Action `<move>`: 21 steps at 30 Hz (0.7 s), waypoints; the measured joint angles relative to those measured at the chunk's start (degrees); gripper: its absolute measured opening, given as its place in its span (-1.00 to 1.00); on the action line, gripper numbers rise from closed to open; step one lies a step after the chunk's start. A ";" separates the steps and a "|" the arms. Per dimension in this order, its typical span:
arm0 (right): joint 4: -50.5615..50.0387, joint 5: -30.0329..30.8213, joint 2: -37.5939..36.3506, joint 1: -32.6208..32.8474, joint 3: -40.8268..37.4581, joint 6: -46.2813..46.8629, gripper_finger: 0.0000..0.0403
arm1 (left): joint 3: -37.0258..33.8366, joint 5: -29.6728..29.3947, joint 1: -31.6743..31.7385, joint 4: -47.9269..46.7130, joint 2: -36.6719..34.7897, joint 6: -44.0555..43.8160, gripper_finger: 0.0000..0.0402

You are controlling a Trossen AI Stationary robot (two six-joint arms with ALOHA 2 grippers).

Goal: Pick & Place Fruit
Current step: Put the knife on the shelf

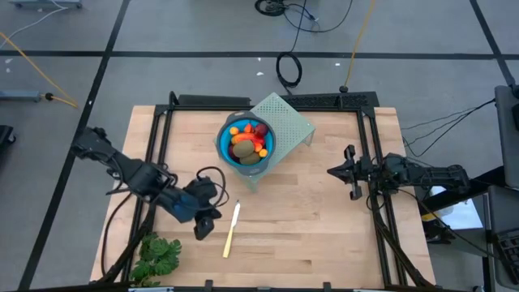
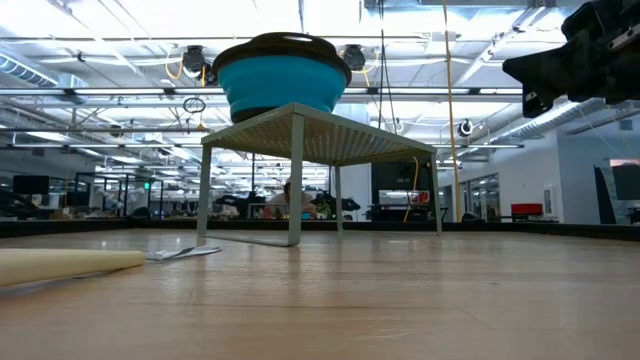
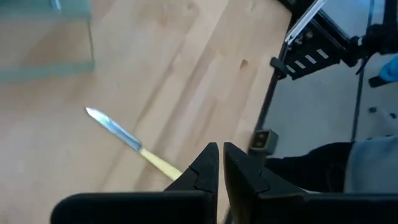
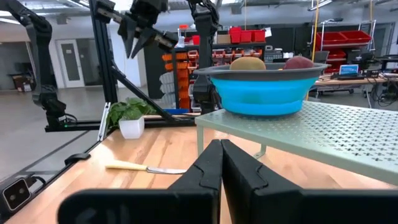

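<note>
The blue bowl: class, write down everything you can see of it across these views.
The blue bowl is round, with a bright blue wall and a dark grey rim, and looks like soft plastic or silicone. It stands upright on a pale green perforated rack, raised off the wooden table. It is filled with fruit: a brown-green oval, red balls and small orange pieces. Neither claw touches it.

No readable text, labels, brands, numbers or signs are seen in any view. Background shelving and bins in the right wrist view are too small for any markings to be made out.
</note>
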 joint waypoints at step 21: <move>0.00 -0.04 0.00 -0.01 0.00 0.00 -1.00 | 0.00 8.98 -1.18 -1.26 9.54 -26.41 -0.99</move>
